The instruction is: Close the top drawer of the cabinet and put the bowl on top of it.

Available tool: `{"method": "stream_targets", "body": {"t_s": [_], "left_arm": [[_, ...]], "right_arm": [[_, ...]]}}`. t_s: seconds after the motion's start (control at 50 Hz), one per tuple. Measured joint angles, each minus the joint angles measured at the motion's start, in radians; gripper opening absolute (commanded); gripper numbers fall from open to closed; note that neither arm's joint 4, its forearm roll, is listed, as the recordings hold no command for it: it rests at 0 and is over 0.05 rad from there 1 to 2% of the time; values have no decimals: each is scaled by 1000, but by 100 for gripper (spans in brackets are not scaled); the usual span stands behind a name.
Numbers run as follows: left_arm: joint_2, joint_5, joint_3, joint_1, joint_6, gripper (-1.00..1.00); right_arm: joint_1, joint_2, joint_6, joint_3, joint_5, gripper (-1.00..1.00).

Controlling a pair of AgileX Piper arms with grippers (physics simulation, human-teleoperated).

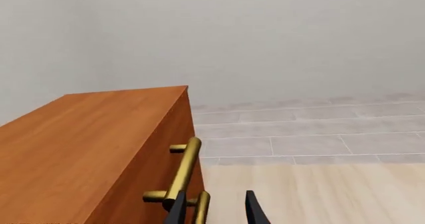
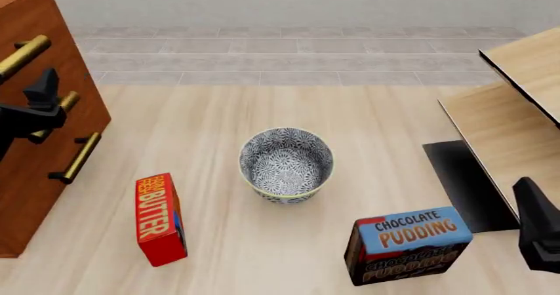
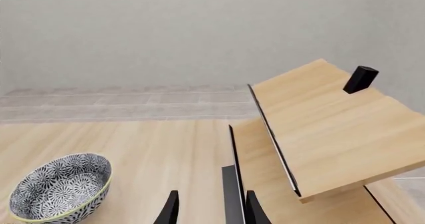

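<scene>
Round deep bowl, white with dense black-grey floral pattern and thin yellow-green rim: upright on the light-wood desk, near its middle; nothing inside; not held; bare desk on every side of it.

Large reddish-brown wooden cabinet with brass bar handles: at the desk's left edge, well apart from the bowl; flat top bare in the left wrist view; top drawer front sits flush with the fronts below, its brass bar handle projecting toward the desk's middle.

Red butter box: standing on the desk between cabinet and bowl, nearer the front edge, apart from both.

Blue-and-brown chocolate pudding box: standing to the right of the bowl, near the front edge, not touching it.

Pale light-wood furniture with a dark panel: occupies the right side of the desk.

Left gripper: black, just in front of the cabinet's drawer handles; fingers parted, grasping nothing.

Right gripper: low at the right front, beside the pale furniture, well apart from the bowl; fingers released, empty.
</scene>
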Motion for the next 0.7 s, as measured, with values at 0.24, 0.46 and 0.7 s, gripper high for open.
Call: {"method": "stream_targets", "body": {"t_s": [0.24, 0.46, 0.7], "left_arm": [[1, 1, -4, 55, -37, 100], [-2, 8, -7, 76, -59, 100], [-32, 82, -23, 57, -87, 100]], "right_arm": [[7, 4, -4, 1, -3, 100], [10, 8, -3, 2, -6, 100], [8, 9, 3, 2, -8, 100]]}}
